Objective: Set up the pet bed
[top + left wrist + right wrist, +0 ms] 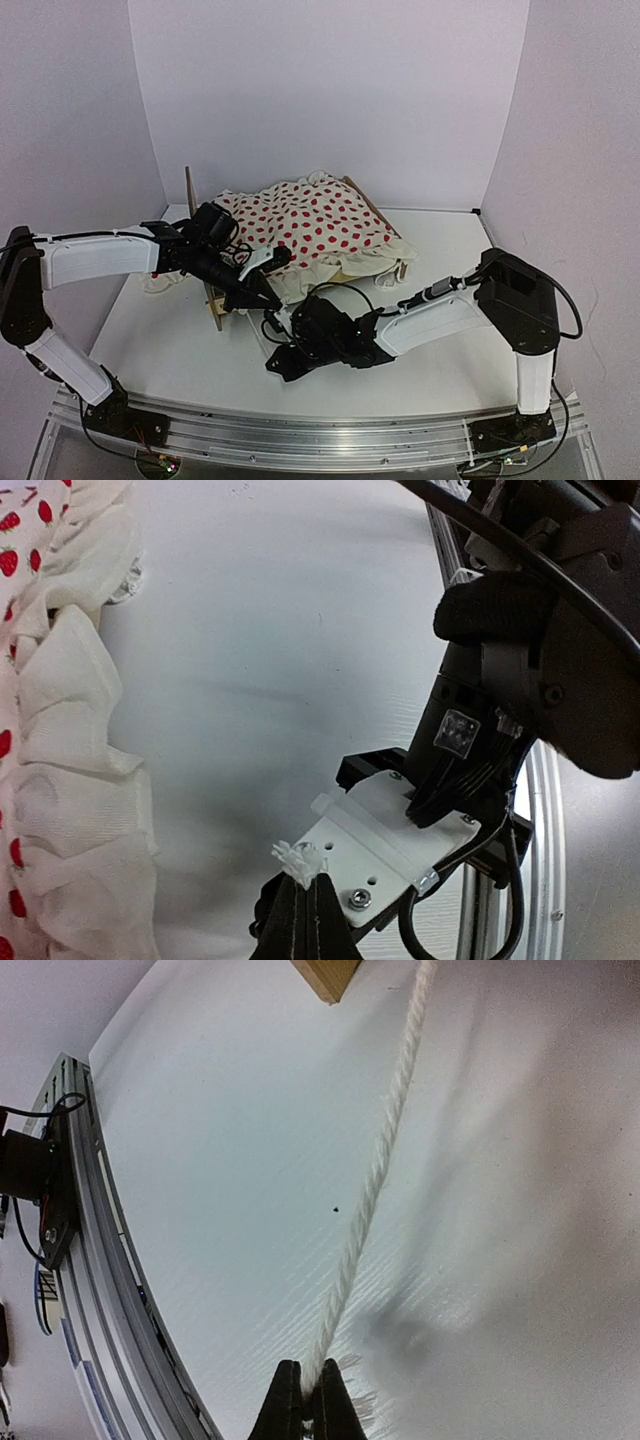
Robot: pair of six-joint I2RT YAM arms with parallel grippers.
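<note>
Although a red-dotted ruffled blanket covers most of it, the pet bed shows its wooden frame toward the back of the white surface, left of centre. Just in front, the left fingers pinch a frayed white tuft, and the right fingers are clamped on a white rope.

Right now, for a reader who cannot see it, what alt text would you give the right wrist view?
The right gripper, shut, pinches a white twisted rope near its frayed end; the rope runs up across the white table toward a wooden corner, likely the pet bed. An aluminium rail edges the table on the left.
</note>
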